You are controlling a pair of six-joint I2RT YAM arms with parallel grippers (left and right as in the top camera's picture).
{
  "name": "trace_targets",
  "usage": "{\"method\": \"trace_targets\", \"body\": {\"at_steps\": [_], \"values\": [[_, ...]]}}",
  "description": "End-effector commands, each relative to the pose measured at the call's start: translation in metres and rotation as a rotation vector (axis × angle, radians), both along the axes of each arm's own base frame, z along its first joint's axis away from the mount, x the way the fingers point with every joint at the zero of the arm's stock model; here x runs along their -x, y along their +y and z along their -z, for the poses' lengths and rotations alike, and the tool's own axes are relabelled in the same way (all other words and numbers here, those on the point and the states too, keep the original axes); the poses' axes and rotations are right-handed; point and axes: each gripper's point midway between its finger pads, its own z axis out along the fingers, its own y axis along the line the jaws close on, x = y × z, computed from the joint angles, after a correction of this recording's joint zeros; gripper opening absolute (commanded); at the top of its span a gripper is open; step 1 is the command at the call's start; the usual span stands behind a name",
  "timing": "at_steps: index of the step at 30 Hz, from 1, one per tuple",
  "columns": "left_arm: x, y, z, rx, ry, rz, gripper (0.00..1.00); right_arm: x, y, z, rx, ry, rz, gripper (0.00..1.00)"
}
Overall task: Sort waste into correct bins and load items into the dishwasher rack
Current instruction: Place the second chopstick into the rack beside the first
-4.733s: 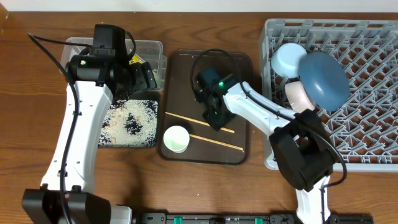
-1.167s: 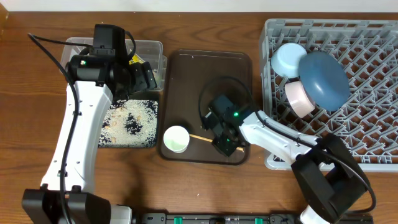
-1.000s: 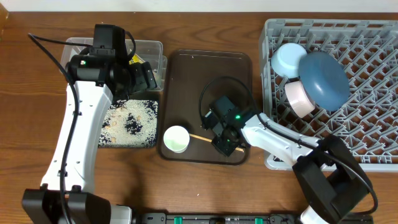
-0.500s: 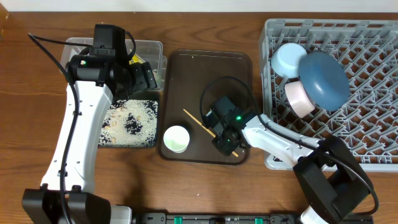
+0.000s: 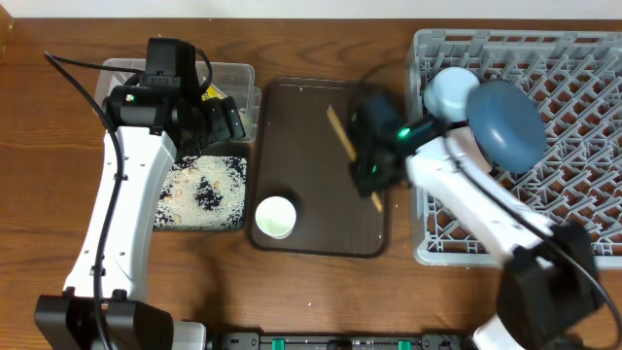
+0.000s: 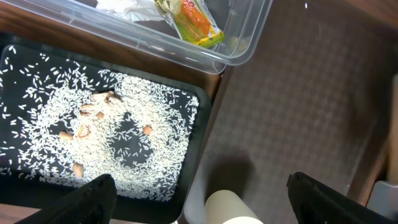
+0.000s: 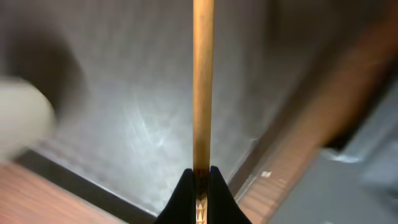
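My right gripper (image 5: 374,167) is shut on a thin wooden chopstick (image 5: 342,131), held in the air over the right side of the brown serving tray, beside the grey dishwasher rack (image 5: 573,209). The right wrist view shows the chopstick (image 7: 202,81) pinched between the shut fingers (image 7: 200,177). A light-blue bowl (image 5: 447,92) and a dark-blue bowl (image 5: 507,126) stand in the rack. The white cup (image 5: 275,217) sits at the tray's front left. My left gripper (image 6: 200,182) hangs open over the black tray's back right corner.
The black tray (image 6: 194,163) holds rice (image 6: 118,134). The clear tub (image 6: 244,51) behind it holds the orange wrapper (image 6: 189,18) and the white napkin (image 6: 124,5). The brown serving tray (image 5: 311,117) lies between the bins and the rack.
The right gripper closed on the chopstick, lifted it from the tray's front and carried it back and right toward the rack. The left arm has not moved.
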Motion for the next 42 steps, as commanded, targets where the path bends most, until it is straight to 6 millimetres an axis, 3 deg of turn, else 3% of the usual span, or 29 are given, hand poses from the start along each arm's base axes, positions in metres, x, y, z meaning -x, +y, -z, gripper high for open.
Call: {"method": "trace_targets", "body": {"at_steps": [1, 4, 7, 11, 26, 27, 30, 31, 35, 42], "values": [[0.000, 0.002, -0.009, -0.001, -0.024, -0.004, 0.91, -0.020, -0.024, -0.054, -0.022, -0.120, 0.149, 0.01], [0.000, 0.002, -0.009, -0.001, -0.024, -0.004, 0.91, -0.022, -0.059, -0.067, 0.035, -0.146, 0.270, 0.01], [0.000, 0.002, -0.009, -0.001, -0.024, -0.004, 0.90, -0.016, -0.094, -0.066, 0.117, -0.122, 0.361, 0.01], [0.000, 0.002, -0.009, -0.001, -0.024, -0.004, 0.90, -0.009, -0.116, -0.056, 0.158, -0.074, 0.375, 0.01], [0.000, 0.002, -0.009, -0.001, -0.024, -0.004, 0.90, 0.014, -0.127, 0.008, 0.221, 0.021, 0.328, 0.01], [0.000, 0.002, -0.009, -0.001, -0.023, -0.004, 0.91, 0.015, -0.127, 0.008, 0.222, 0.023, 0.330, 0.08], [0.000, 0.002, -0.009, -0.001, -0.024, -0.004, 0.90, 0.011, -0.126, 0.007, 0.215, 0.010, 0.332, 0.52], [0.000, 0.002, -0.009, -0.001, -0.024, -0.004, 0.90, 0.010, -0.126, 0.006, 0.212, 0.005, 0.332, 0.60], [0.000, 0.002, -0.009, -0.002, -0.024, -0.004, 0.90, 0.003, -0.124, -0.005, 0.198, -0.021, 0.336, 0.64], [-0.001, 0.002, -0.009, 0.000, -0.027, -0.004, 0.90, -0.012, -0.112, -0.051, 0.120, -0.098, 0.332, 0.68]]}}
